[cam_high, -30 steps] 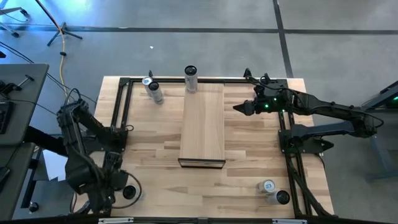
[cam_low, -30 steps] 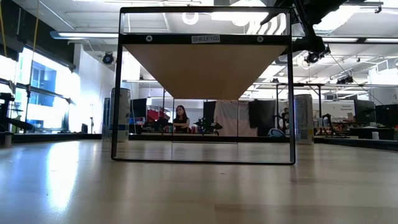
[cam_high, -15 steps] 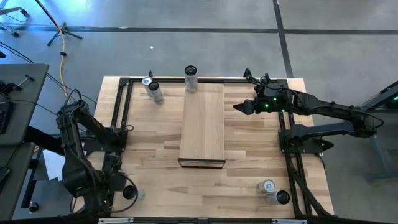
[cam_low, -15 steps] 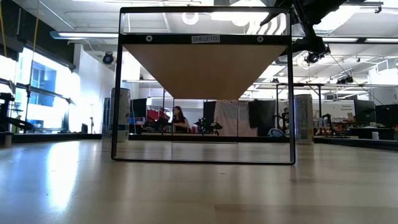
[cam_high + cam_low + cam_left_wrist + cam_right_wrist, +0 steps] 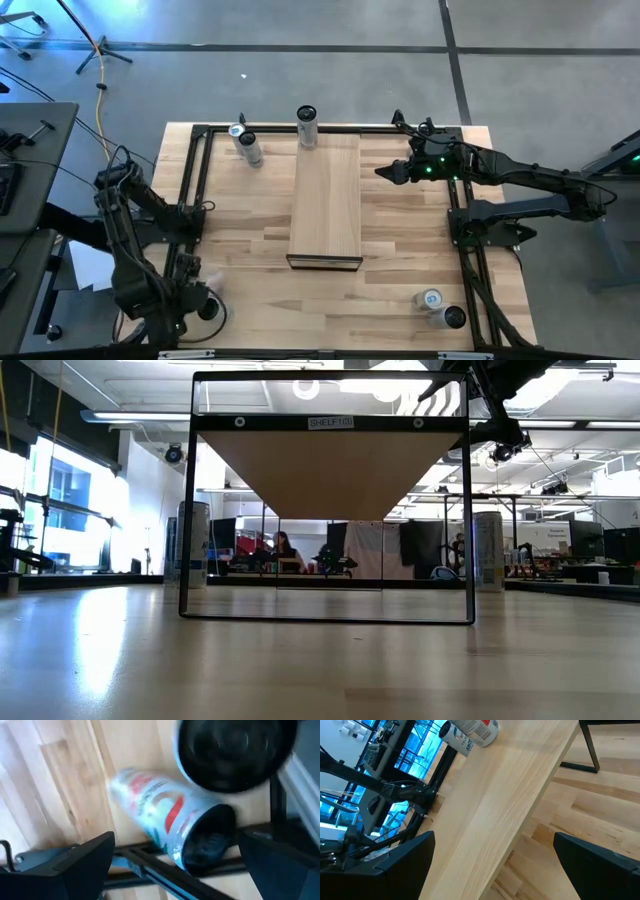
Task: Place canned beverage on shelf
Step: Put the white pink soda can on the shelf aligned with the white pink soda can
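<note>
The left tool (image 5: 170, 865) hangs spread wide over a white can with red and blue print (image 5: 165, 822) at the table's (image 5: 400, 290) near-left corner, lined up to grasp; the right tool (image 5: 385, 172), also open, waits beside the long pale wooden shelf (image 5: 326, 200), leaving it free

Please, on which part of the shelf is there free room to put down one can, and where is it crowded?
The shelf is bare from its near short edge almost to the far end, beside the open right gripper. Only the far end is taken, by one can. The near left corner, around the open left gripper, is crowded.
</note>
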### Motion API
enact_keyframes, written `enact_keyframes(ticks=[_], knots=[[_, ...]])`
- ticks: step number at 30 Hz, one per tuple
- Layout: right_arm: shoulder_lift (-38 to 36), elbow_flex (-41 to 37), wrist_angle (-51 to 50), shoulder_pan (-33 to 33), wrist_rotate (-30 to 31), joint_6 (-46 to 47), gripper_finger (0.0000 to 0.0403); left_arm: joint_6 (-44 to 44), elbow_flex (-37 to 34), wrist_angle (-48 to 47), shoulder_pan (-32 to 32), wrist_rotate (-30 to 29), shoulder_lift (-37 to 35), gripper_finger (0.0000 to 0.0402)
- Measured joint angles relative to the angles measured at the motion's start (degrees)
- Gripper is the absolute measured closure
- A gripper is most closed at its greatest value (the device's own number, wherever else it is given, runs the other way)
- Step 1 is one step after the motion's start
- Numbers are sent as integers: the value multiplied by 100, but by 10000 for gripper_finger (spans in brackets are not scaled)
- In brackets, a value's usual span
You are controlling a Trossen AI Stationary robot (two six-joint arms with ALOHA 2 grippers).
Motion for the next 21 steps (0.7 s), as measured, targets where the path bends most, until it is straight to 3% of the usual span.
enact_keyframes(ticks=[15,21], knots=[[1,0,1,0,-2,11,9,-103,-1,-372,41,-189,-44,7],[-1,0,5,0,-2,11,9,-436,3,-1105,530,-222,-708,7]])
